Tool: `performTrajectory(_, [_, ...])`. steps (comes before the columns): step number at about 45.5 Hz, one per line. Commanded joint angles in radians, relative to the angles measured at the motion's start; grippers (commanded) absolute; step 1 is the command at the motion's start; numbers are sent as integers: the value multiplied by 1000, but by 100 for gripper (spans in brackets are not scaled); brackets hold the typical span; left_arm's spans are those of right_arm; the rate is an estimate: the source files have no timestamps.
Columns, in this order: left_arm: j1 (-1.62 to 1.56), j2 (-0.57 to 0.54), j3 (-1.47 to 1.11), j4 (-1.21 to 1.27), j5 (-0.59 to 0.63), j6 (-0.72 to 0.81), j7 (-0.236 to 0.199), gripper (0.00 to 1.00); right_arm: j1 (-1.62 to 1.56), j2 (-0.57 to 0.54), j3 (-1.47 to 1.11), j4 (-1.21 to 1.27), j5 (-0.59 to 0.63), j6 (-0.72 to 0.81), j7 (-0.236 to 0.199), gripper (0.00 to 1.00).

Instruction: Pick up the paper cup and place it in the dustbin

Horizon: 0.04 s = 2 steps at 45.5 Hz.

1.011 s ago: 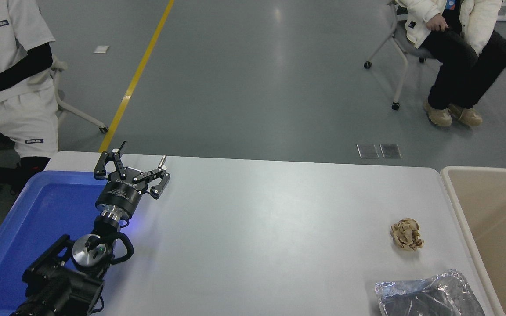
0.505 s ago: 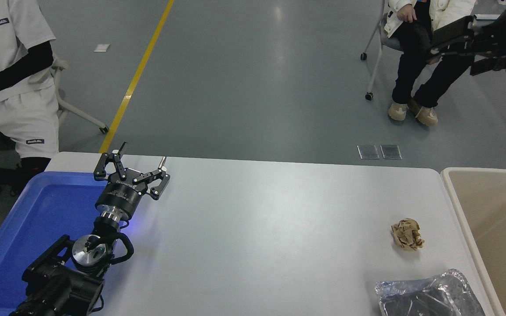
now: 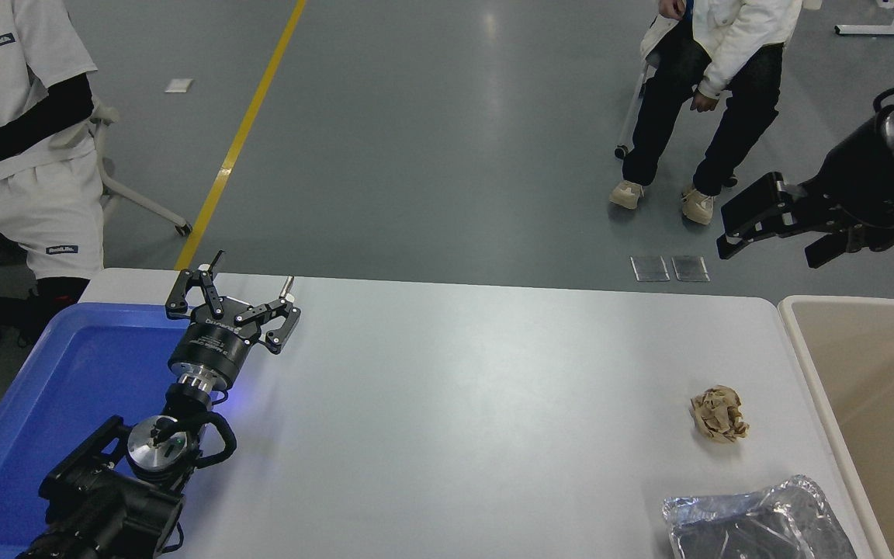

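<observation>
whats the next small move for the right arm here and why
Probably hold the right gripper where it is, up above the table's far right corner, and look for the cup first. No paper cup shows on the white table; only a crumpled brown paper ball and a foil tray lie beside the dustbin.
</observation>
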Motion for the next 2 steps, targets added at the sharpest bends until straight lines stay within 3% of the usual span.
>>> performTrajectory(1, [0,0,0,0,0,0,0,99,4,-2,-13,28,5,3,-1,100])
performTrajectory(2, [0,0,0,0,0,0,0,99,4,-2,-13,28,5,3,-1,100])
